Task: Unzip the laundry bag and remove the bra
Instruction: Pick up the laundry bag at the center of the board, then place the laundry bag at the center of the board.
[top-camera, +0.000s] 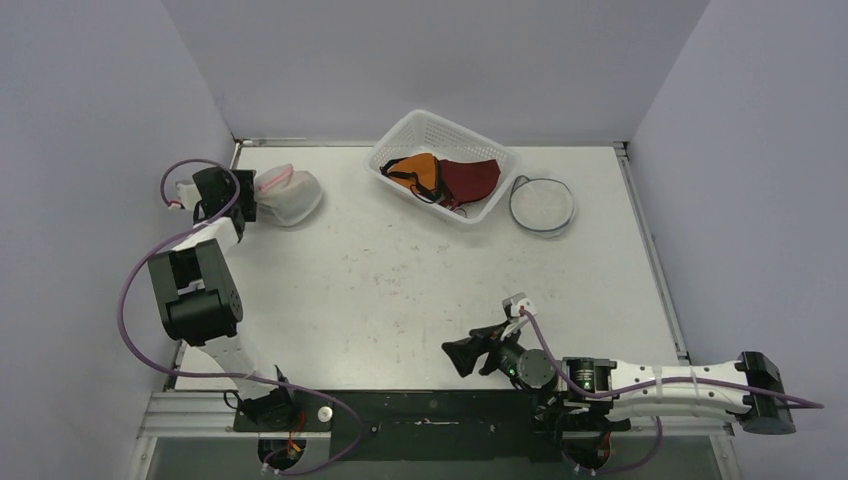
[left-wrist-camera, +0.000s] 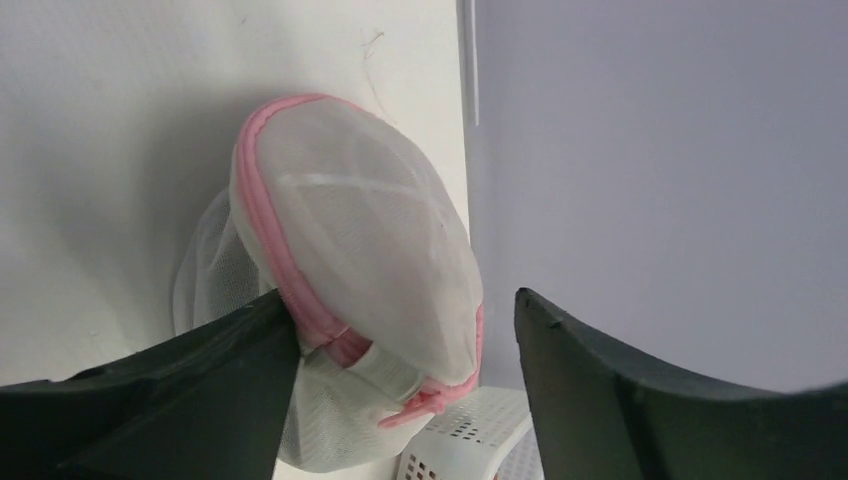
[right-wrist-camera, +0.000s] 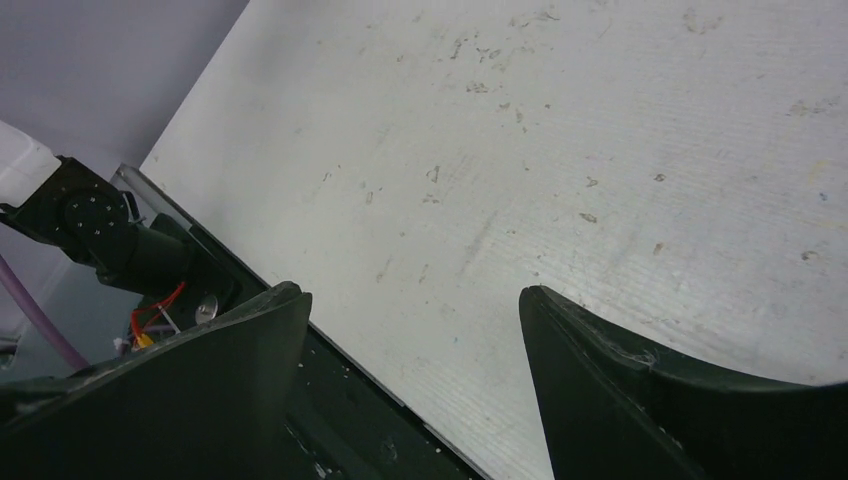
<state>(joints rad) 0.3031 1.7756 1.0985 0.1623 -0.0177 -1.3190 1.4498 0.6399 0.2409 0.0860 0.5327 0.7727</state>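
no readable text, labels or numbers

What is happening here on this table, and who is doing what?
The left arm has its jaws open at the pink-trimmed laundry bag in the far left corner; the bag looks zipped. The right arm is moving near the front edge, jaws open over bare table. Garments lie in the white basket.

We see a white basket on the tabletop holding an orange garment and a maroon garment; a dark-rimmed round mesh disc lies just beside it.
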